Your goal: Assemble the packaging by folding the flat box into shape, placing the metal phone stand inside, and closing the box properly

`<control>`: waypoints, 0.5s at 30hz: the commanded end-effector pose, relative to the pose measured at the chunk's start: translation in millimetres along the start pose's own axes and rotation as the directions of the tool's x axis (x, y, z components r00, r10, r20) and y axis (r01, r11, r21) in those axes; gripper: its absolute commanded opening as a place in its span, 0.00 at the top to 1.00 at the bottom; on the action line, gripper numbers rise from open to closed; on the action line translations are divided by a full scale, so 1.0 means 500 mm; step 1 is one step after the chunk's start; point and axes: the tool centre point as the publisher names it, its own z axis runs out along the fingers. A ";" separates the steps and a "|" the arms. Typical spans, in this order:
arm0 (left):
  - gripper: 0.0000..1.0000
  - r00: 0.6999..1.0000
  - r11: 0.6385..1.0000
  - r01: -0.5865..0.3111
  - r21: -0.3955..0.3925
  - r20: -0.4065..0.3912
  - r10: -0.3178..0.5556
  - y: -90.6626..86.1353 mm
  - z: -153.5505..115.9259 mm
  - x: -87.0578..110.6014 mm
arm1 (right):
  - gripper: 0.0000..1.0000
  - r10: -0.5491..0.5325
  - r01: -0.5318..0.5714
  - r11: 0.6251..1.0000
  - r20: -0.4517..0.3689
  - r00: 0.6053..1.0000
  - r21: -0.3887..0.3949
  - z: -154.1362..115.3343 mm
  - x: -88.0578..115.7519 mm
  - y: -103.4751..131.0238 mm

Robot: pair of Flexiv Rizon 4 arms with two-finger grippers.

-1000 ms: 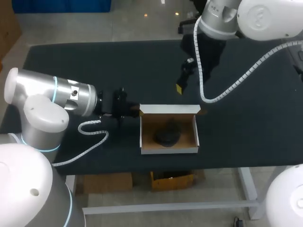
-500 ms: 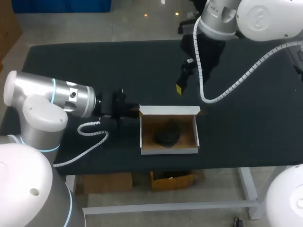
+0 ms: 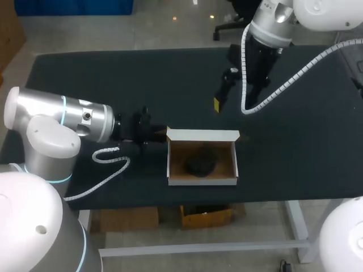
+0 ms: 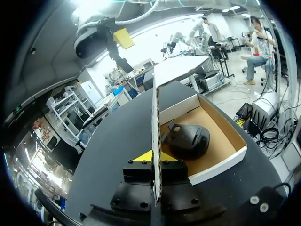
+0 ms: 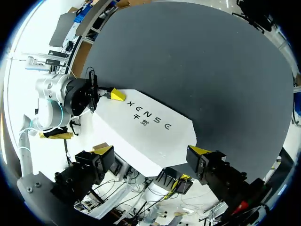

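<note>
Black table [image 3: 85, 73], box lid [image 4: 155, 117] upright, pinched between left fingers [image 4: 142, 156]

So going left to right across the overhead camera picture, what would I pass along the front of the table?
The left arm → left claw → box → phone stand lying inside it.

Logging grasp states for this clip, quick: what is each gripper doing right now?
Left gripper: shut on the edge of the upright box lid.
Right gripper: open, holding nothing.
</note>
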 end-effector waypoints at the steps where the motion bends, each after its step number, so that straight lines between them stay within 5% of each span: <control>1: 1.00 1.000 1.000 -0.011 0.002 0.013 0.011 0.004 0.003 0.014 | 0.00 0.117 -0.112 0.989 -0.048 0.992 0.099 0.001 -0.015 0.009; 8: 1.00 0.999 1.000 -0.027 -0.001 0.025 0.027 0.003 0.002 0.017 | 0.00 0.337 -0.333 0.924 0.009 0.941 0.189 0.029 -0.035 -0.009; 15: 1.00 0.999 0.999 -0.033 -0.001 0.026 0.033 0.007 0.005 0.022 | 0.00 0.369 -0.368 0.910 0.031 0.929 0.189 0.034 -0.039 -0.016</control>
